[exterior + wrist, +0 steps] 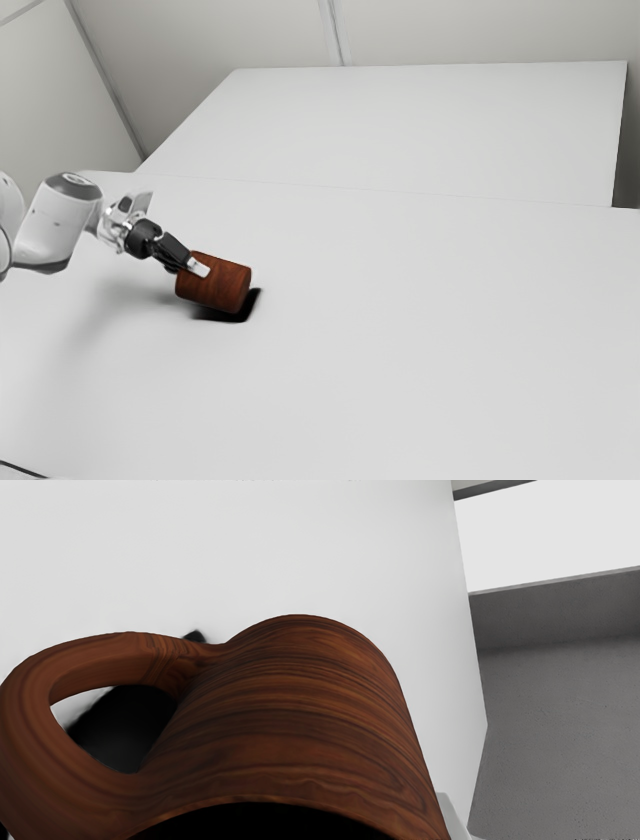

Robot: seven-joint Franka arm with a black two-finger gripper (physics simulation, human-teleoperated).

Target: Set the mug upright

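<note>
Brown wood-grained cylindrical mug [215, 285] is tilting on its side, its mouth facing the black two-finger gripper [197, 267]; whether that gripper is clasping it, I cannot tell; a dark shadow [240, 314] is showing beneath; the smooth white table [430, 340] is stretching openly toward the exterior view's right, its far edge lying well apart.

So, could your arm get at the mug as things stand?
Very likely yes: my hand is right at the mug, whose open end is turned toward it, and I see no other object in between to block the way.
</note>
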